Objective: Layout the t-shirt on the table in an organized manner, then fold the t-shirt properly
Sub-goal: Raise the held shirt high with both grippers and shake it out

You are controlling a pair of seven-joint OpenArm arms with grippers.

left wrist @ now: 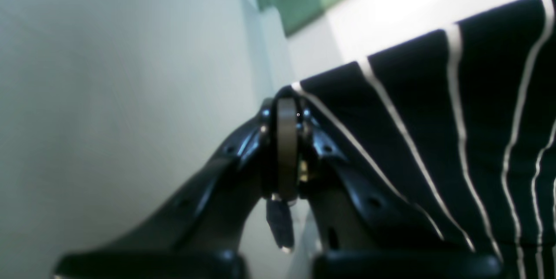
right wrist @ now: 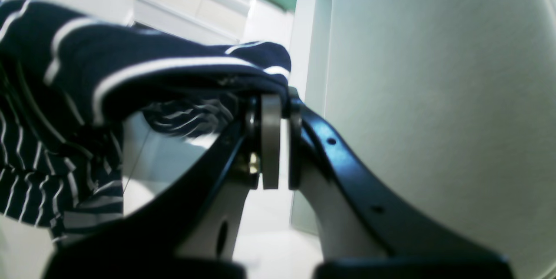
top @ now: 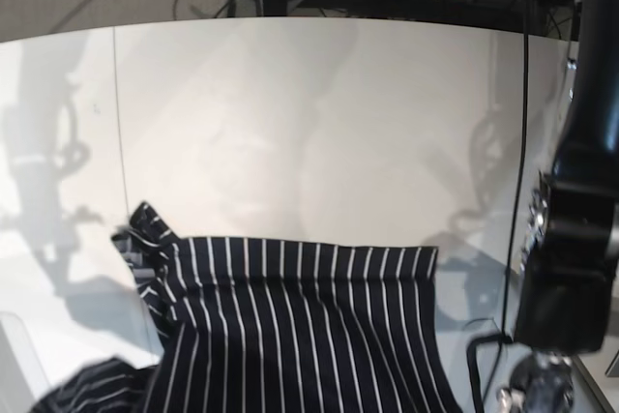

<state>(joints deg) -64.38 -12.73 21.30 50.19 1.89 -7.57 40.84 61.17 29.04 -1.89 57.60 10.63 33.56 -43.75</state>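
Left gripper [left wrist: 286, 111]: pads together, pinching one corner of the shirt [left wrist: 434, 131]; cloth runs taut and flat away from the pinch toward the other arm.

Right gripper [right wrist: 276, 101]: pads together on the opposite corner of the shirt [right wrist: 143, 66]; here the cloth is doubled over itself, with a loose striped bunch hanging below the held edge.

Shirt [top: 300, 326]: raised between both arms in the near part of the base view, its top edge stretched straight and level. On the right-arm side a sleeve or fold is crumpled and sticks out past the edge. The lower part runs out of frame, so whether it touches the counter [top: 319, 123] cannot be told.

Risks, as judged:
- Grip is at the very corners; a sharp pull apart may slip cloth out of either pinch.
- The bunched side may land folded under, leaving a crooked layout.
- Uneven lowering would skew the stripes and hem.
- A dark cable [top: 525, 113] and the arm column [top: 580, 239] stand near the left-arm side; a wide swing there may snag.

Room: the counter beyond the shirt is bare up to its curved far edge, with a thin seam line [top: 120, 123] on the right-arm side. Ample space to spread forward.
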